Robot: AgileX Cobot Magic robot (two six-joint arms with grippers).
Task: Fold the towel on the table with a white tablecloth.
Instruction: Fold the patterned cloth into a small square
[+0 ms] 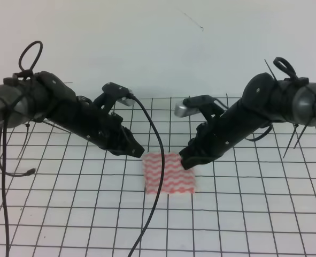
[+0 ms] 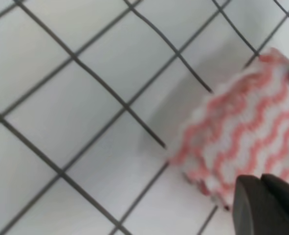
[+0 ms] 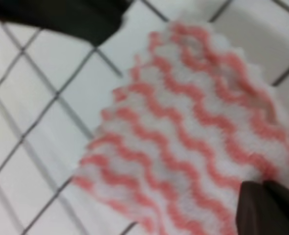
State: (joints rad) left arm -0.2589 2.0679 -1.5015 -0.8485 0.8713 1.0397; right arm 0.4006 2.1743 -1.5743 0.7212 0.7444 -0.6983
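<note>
Cabling from our left arm hangs nearest the lens in the high view, a black loop [image 1: 153,176] dropping past the towel's left side. Behind it the towel [image 1: 168,173] lies flat on the gridded tablecloth [image 1: 243,214], a small pink-striped patch about mid-table. Our left gripper [image 1: 137,151] sits at its far left corner and our right gripper [image 1: 185,159] at its far right corner — both tips down at the cloth's back edge. From up here we cannot tell whether either one is clamped on the fabric or merely resting against it.

Seen from the left wrist, a dark fingertip [image 2: 269,205] fills the lower right corner, with the towel [image 2: 242,132] just beside it and partly beneath. Its ragged edge looks slightly raised, casting a soft shadow on the tablecloth [image 2: 61,98]. How the jaws stand is out of frame.

Our right wrist view shows the towel [image 3: 183,137] close and blurred, a dark fingertip [image 3: 269,208] at the lower right over its edge, and part of the other arm [image 3: 66,17] across the top. Again, closed or parted — we cannot say.

We judge the fold all but done: both corners are addressed, and the towel is folded into a small rectangle. Drawing the arms away is all left to do.
</note>
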